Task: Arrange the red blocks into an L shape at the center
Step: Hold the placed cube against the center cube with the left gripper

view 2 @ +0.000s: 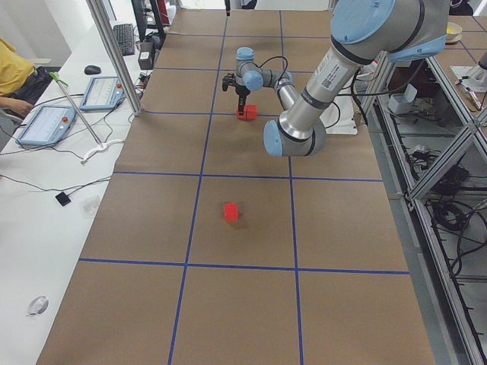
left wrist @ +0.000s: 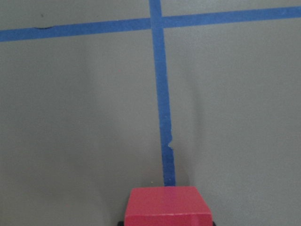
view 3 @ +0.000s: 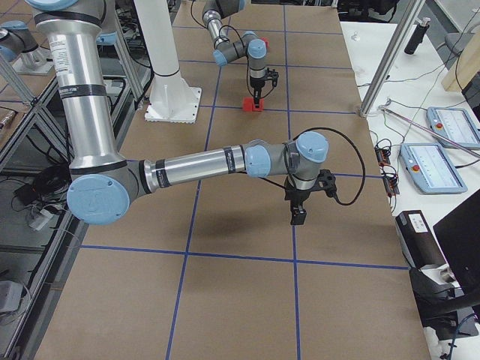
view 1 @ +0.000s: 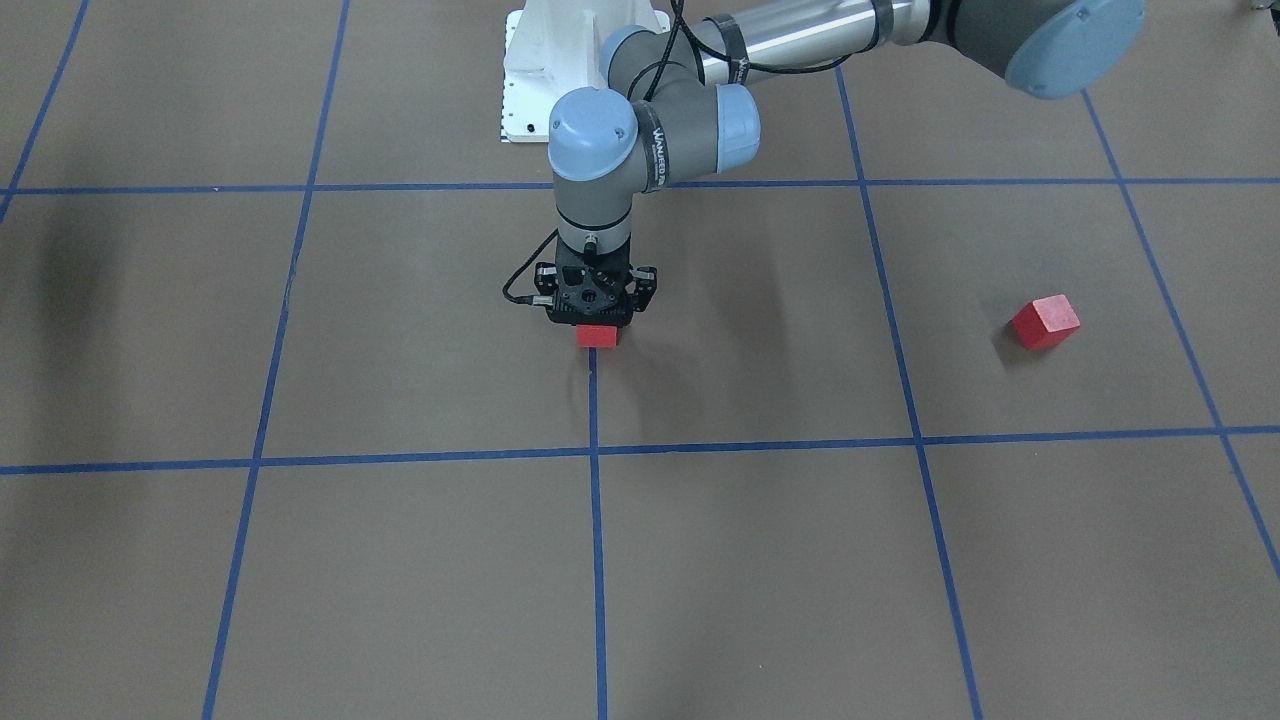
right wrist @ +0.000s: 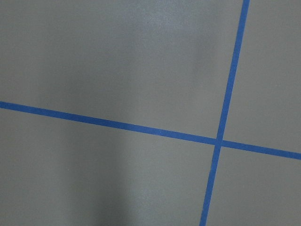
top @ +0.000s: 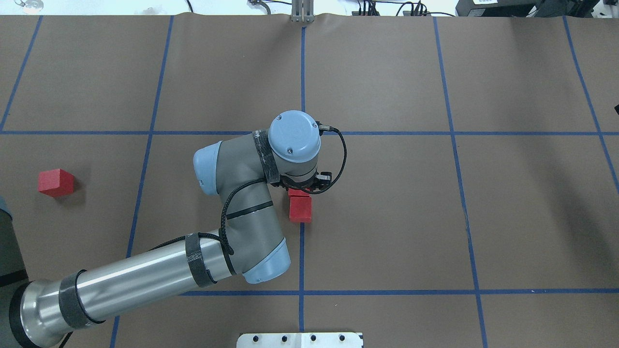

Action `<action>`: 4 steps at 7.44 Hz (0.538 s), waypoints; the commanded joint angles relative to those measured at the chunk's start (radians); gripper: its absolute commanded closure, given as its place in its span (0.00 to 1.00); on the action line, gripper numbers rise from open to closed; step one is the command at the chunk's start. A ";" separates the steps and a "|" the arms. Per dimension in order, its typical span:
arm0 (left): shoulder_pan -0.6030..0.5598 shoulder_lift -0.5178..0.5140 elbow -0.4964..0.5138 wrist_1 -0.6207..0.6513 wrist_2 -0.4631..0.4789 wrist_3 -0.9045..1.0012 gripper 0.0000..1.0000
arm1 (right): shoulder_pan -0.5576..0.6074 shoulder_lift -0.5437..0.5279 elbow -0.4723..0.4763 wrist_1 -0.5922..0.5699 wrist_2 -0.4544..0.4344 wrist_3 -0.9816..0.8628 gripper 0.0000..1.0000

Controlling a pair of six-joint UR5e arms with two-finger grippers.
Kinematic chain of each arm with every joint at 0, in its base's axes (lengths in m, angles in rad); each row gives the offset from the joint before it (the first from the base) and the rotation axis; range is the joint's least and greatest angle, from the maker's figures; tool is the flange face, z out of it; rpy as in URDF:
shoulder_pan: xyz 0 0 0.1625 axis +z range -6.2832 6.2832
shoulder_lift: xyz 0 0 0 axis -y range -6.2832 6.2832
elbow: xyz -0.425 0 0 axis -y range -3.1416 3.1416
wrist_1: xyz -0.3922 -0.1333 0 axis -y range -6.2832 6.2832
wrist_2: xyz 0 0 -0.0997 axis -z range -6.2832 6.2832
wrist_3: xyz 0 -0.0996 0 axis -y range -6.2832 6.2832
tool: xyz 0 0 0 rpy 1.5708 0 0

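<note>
At table [view 1: 300,330] center [top: 301,241], left tool [view 1: 598,320] tight around one red block [left wrist: 168,206], second block [top: 300,209] just beside; right tool [view 3: 298,216] empty, whether open or closed unclear.

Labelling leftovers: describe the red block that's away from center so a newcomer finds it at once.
On the taped table, take the middle row of squares, second square from the center line on the robot's left. The lone block sits there, rotated against the grid, touching no tape; the other two blocks sit together on the center line at the left gripper.
</note>
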 commanded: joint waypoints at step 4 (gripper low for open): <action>0.002 -0.007 0.006 0.002 -0.002 -0.021 0.90 | 0.000 0.000 0.000 0.000 -0.001 0.000 0.01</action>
